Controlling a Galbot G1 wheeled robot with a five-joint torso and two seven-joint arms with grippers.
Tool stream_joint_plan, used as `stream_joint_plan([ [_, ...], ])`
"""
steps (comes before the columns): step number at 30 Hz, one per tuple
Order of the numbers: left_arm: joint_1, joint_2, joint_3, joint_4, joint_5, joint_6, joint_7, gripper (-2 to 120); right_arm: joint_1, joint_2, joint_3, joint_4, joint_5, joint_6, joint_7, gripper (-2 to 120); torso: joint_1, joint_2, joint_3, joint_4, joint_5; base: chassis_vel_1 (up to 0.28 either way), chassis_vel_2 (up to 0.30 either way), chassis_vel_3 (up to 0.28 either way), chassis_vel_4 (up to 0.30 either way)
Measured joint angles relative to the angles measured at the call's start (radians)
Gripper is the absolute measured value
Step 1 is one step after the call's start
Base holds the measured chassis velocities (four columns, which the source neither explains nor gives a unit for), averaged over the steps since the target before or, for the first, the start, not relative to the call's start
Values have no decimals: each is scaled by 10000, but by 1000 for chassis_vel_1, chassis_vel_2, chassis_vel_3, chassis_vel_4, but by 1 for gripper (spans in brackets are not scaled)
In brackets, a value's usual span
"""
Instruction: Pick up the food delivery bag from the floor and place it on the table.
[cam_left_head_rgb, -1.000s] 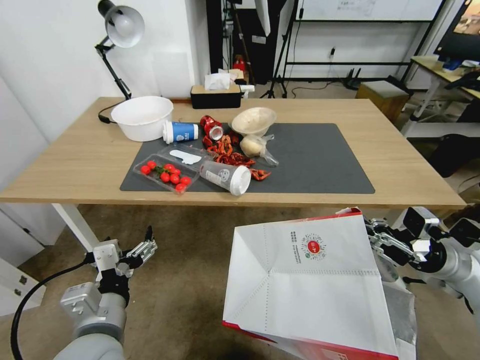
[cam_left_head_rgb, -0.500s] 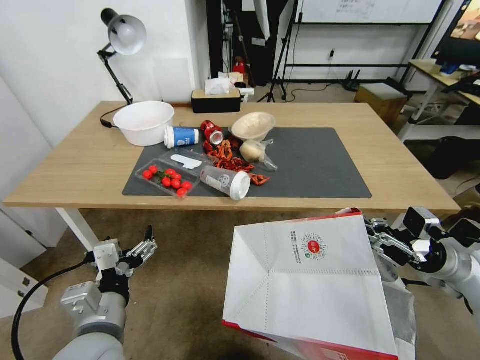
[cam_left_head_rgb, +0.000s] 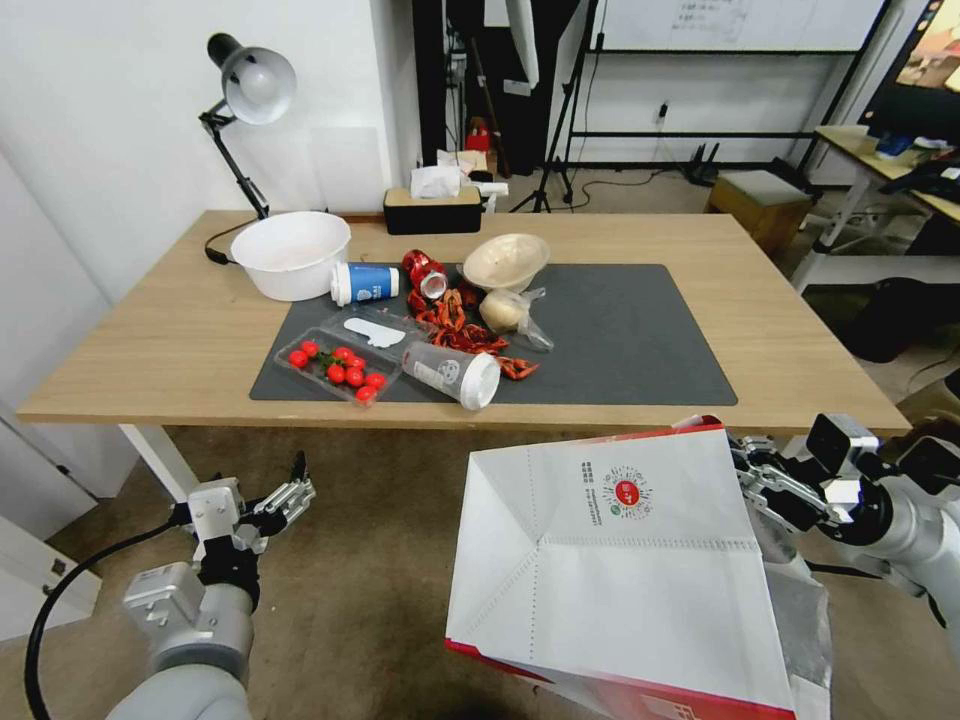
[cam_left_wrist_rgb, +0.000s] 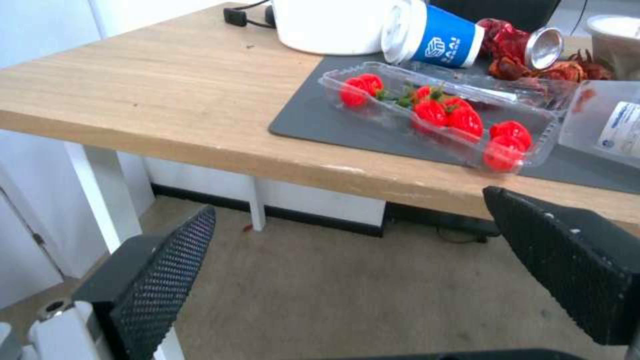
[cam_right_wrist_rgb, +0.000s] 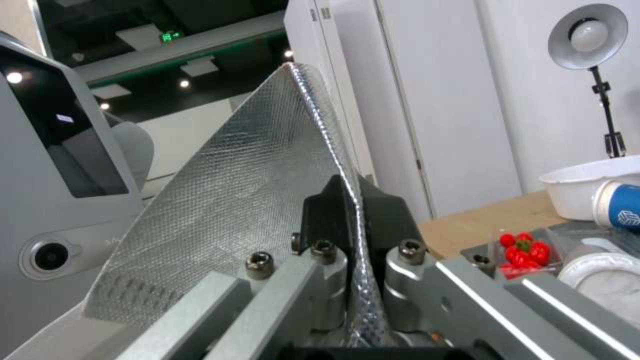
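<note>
1. Two grippers sit low in front of the table (cam_left_head_rgb: 180, 330): the right gripper (cam_left_head_rgb: 752, 478) is clamped on the upper edge of the food delivery bag (cam_left_head_rgb: 620, 570), and the left gripper (cam_left_head_rgb: 288, 492) hangs over the floor (cam_left_head_rgb: 380, 560) with its fingers spread wide and nothing between them.
2. In the right wrist view the black fingers (cam_right_wrist_rgb: 333, 210) pinch the bag's silver foil lining.
3. The bag is held in the air, tilted, its white panel with the red round logo (cam_left_head_rgb: 627, 492) facing up, below and just short of the table's near edge.
4. The dark grey mat (cam_left_head_rgb: 640, 340) is crowded on its left half: a clear tray of cherry tomatoes (cam_left_head_rgb: 335, 365), a tipped clear cup (cam_left_head_rgb: 452, 373), a blue cup on its side (cam_left_head_rgb: 365, 283), a crushed red can (cam_left_head_rgb: 424, 273), red scraps, a beige bowl (cam_left_head_rgb: 506, 260) and a small plastic bag.
5. A white bowl (cam_left_head_rgb: 290, 253), a tissue box (cam_left_head_rgb: 432, 208) and a desk lamp (cam_left_head_rgb: 250, 85) stand toward the far left of the tabletop.
6. The mat's right half lies bare.
</note>
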Motion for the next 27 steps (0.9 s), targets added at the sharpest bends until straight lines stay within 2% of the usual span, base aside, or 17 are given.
stream_joint_plan([
  [11, 22, 1, -17, 57, 10, -170, 91, 100, -30, 29, 9, 6, 0, 6, 0, 0, 171, 380, 209, 0, 0, 0, 0, 0, 0],
  [27, 64, -4, -20, 56, -9, -191, 177, 100, -59, 28, 19, 21, 9, 5, 9, 0, 213, 485, 273, 0, 0, 0, 0, 0, 0],
])
